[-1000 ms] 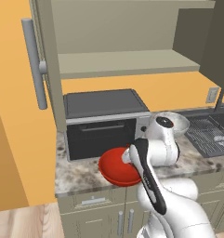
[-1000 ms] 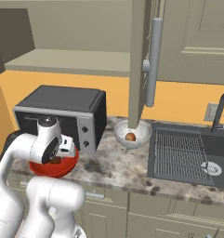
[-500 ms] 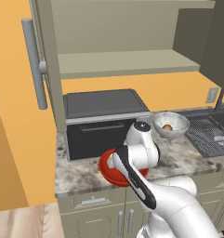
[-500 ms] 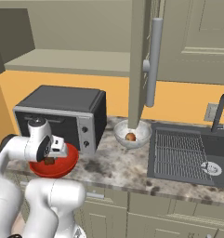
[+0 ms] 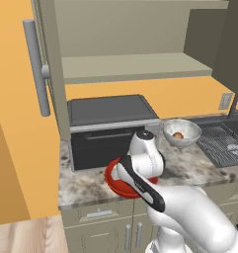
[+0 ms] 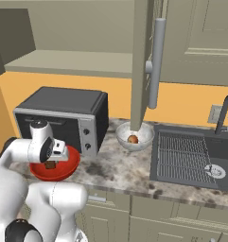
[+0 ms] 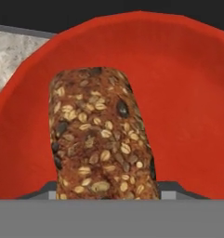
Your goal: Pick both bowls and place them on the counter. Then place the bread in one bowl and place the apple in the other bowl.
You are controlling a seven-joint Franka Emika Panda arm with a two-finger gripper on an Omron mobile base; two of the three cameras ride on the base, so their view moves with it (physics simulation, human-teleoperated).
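Nearest, in the hand view: bread (image 7: 102,139), a dark brown blocky chunk with rough crust studded with pale oat flakes and dark seeds, standing lengthwise between the jaws (image 7: 106,193), whose grey tips just show on either side of its base. Jaws part-open, closed against the chunk's sides and holding it. Behind and all around it, the smooth, glossy inside of the red bowl (image 7: 178,93), plain and curved, rim arcing across the top.

From the right base view: jaws (image 6: 53,160) hanging just over the red bowl (image 6: 63,171), bread (image 6: 51,165) a small brown block inside the rim; contact with the bowl's floor not clear. Bowl wide and shallow, resting on the speckled grey-brown-white granite-look surface (image 6: 120,170), near its front edge, in front of a boxy black oven (image 6: 63,116) with a steel-trimmed face.

From the left base view: red bowl (image 5: 113,180) partly hidden behind the white arm.

Further back and toward the sink: deep round marbled bowl (image 6: 134,136), grey-white stone-look, on the same surface, well apart from the red one. Inside it, a small round apple (image 6: 133,139), reddish-brown; same pair in the left base view, marbled bowl (image 5: 181,132) with apple (image 5: 178,135).

Beyond that, dark metal sink (image 6: 191,158) with a ribbed grid.
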